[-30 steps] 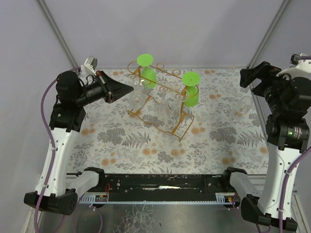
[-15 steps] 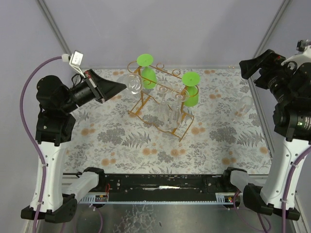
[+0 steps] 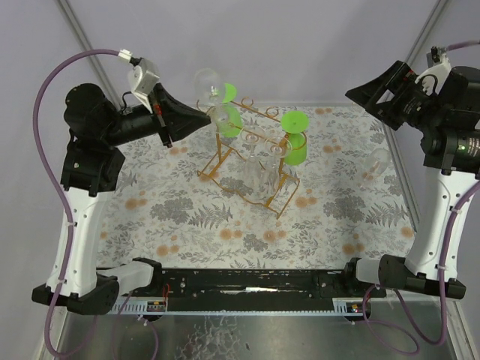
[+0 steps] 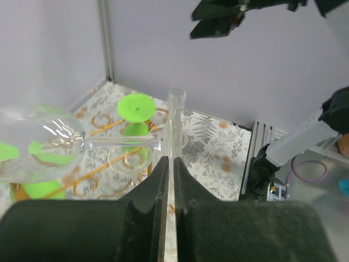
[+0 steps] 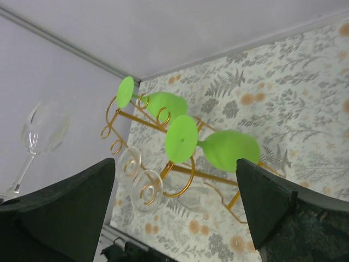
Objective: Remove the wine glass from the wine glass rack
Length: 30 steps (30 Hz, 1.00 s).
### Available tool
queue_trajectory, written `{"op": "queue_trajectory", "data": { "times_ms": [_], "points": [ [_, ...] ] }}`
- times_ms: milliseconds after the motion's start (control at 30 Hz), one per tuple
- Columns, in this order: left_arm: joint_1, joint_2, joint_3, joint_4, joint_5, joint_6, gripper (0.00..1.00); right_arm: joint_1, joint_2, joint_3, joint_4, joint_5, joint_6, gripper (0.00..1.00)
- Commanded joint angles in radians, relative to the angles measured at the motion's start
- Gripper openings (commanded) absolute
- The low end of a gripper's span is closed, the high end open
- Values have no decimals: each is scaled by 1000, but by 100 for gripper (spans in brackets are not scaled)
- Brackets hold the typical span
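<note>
My left gripper point(image 3: 202, 120) is shut on the rim of the foot of a clear wine glass point(image 3: 208, 82), held in the air to the left of and above the wine glass rack point(image 3: 219, 156). In the left wrist view the gripper point(image 4: 170, 159) pinches the edge-on foot, and the stem runs left to the bowl point(image 4: 38, 143). The rack is golden wire on the floral table point(image 3: 187, 217). My right gripper point(image 3: 373, 91) hangs open high at the right. In its own view the gripper point(image 5: 174, 161) holds nothing, looking down at the rack point(image 5: 136, 119) and the lifted glass point(image 5: 46, 126).
Two green glasses point(image 3: 294, 142) point(image 3: 229, 116) hang in the rack, along with clear ones point(image 3: 256, 171) lower down. Another clear glass point(image 3: 375, 165) stands on the table at the right. Grey walls with metal posts close in the back and sides.
My left arm has risen and drawn the clear glass up from the rack's left end into the air. My right arm has also moved and tilted towards the rack.
</note>
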Motion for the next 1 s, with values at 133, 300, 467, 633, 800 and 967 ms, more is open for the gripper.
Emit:
{"op": "queue_trajectory", "data": {
  "times_ms": [133,300,467,633,800,967],
  "points": [
    [-200,77,127,-8,14,426,0,5,-31,16,-12,-181,70,99],
    [-353,77,106,-107,-51,713,0,7,-36,22,-21,-242,88,99],
    [-472,66,53,-122,-109,835,0,5,-45,15,-28,-302,105,99],
    [-566,28,-37,-127,-163,961,0,5,-66,-37,8,-394,159,99],
    [-642,18,-79,-130,-214,1040,0,7,-113,-155,152,-491,282,99],
    [-687,16,-105,-130,-240,1120,0,6,-149,-247,244,-534,362,99]
  ]
}}
